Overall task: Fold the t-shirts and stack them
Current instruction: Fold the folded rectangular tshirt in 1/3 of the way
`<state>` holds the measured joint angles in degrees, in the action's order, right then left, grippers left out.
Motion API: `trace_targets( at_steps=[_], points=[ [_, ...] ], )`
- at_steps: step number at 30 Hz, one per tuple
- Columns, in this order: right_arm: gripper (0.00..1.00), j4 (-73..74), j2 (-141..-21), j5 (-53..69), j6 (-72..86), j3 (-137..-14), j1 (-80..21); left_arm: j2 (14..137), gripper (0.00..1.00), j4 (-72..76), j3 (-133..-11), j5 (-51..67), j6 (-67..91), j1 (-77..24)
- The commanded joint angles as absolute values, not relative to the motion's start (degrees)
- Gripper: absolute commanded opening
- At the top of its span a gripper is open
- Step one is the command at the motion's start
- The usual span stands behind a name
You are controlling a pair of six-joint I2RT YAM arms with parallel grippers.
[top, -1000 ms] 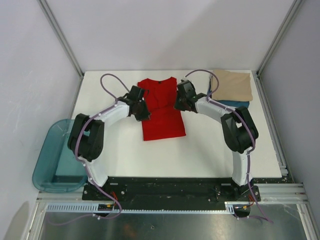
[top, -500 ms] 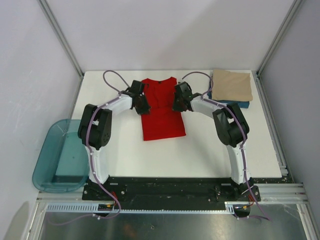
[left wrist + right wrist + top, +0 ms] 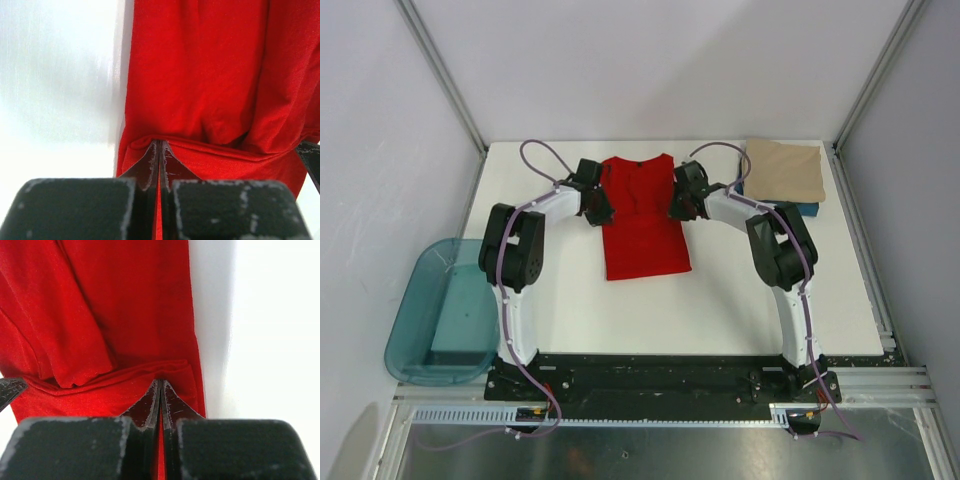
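Left wrist: left end effector (image 3: 159, 145) and right end effector (image 3: 160, 385) each pinched shut on the red t-shirt (image 3: 200, 75) edge at their tips — open both to let go of the shirt.

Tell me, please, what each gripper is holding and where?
Both pinch the red t-shirt: the left gripper its left folded edge, the right gripper its right folded edge, near the sleeves.
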<state>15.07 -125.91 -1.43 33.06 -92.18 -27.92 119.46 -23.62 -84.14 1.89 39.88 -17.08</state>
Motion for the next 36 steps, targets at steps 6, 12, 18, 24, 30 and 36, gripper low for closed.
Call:
trace_targets(
  at_steps=[6,12,18,24,30,36],
  points=[
    [0.04,17.64,-122.27,-3.89,31.55,-97.5,-29.71,119.68,0.0,-24.28,-84.2,0.35,37.33,-16.15],
    [0.05,17.64,-123.03,-3.86,30.22,-101.31,-32.69,116.3,0.02,-24.38,-85.01,1.53,36.5,-15.2],
    [0.04,17.49,-126.87,-2.34,31.44,-102.74,-34.04,110.71,0.1,-24.35,-83.8,3.6,36.27,-14.97],
    [0.04,16.69,-131.39,-1.12,32.81,-103.5,-34.56,101.22,0.14,-24.32,-74.05,6.74,38.52,-15.36],
    [0.03,18.0,-135.36,-1.24,33.96,-105.67,-34.37,90.46,0.2,-24.13,-58.76,7.93,39.49,-17.33],
    [0.04,19.24,-132.37,-1.05,35.06,-106.78,-35.13,84.52,0.29,-20.24,-47.21,10.11,41.34,-19.34]
  ],
)
